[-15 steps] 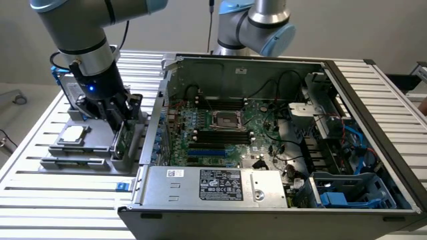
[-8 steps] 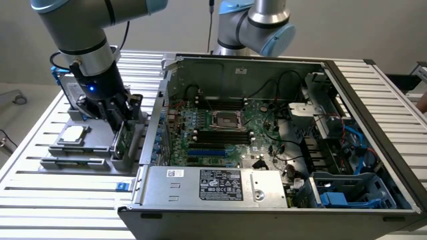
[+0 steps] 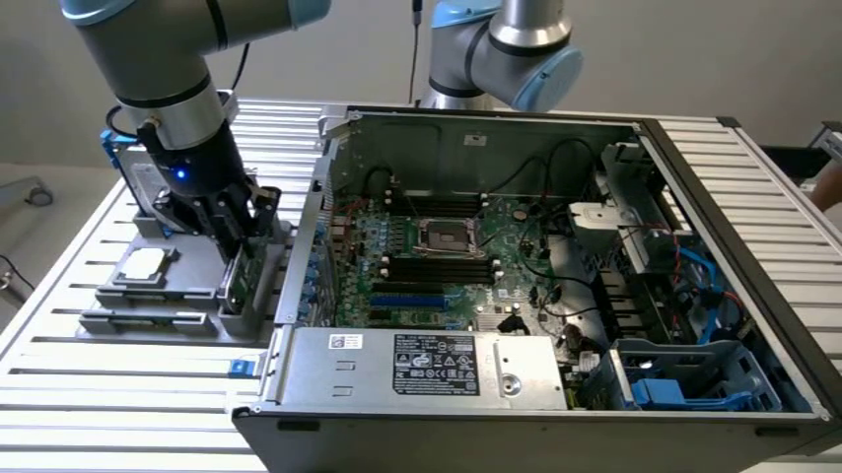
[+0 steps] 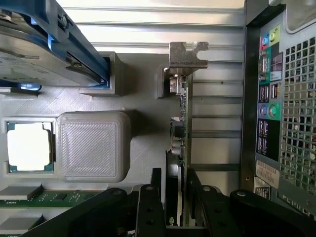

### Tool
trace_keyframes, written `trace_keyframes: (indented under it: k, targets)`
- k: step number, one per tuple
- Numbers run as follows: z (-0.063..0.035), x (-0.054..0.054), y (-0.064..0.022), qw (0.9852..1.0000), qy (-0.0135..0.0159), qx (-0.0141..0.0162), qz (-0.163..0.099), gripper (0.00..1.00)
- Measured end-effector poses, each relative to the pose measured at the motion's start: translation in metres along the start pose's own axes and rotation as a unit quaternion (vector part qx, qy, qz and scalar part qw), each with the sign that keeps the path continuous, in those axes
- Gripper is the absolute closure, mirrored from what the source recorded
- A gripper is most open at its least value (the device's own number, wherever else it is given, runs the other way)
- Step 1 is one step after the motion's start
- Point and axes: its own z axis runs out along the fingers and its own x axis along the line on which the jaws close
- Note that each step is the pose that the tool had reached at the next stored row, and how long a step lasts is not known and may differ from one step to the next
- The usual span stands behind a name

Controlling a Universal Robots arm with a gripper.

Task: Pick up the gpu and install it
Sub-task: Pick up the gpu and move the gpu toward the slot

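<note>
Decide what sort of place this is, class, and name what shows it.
Probably a robotics lab or test bench for computer assembly: a robot arm reaches down to a grey tray of parts, beside an open computer case, all on a slatted metal table.

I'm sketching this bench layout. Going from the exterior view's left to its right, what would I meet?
Processor chip on the gray holder → gpu standing on edge in its slot → processor socket inside the open computer case → blue drive cage.
</note>
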Motion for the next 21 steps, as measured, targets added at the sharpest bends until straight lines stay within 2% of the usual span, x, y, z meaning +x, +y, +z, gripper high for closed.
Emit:
trace_keyframes:
  k: [2, 4, 14, 21]
  targets:
    - [0.0, 0.0, 0.0, 1.0, -0.0003, 0.0005, 0.0, 0.67]
    - [0.0, 0.0, 0.0001, 1.0, -0.0006, 0.0012, 0.001, 0.74]
    - [0.0005, 0.0, 0.0002, 1.0, -0.0023, 0.0067, 0.002, 0.74]
    - [0.0008, 0.0, 0.0002, 1.0, -0.0027, 0.0081, 0.002, 0.74]
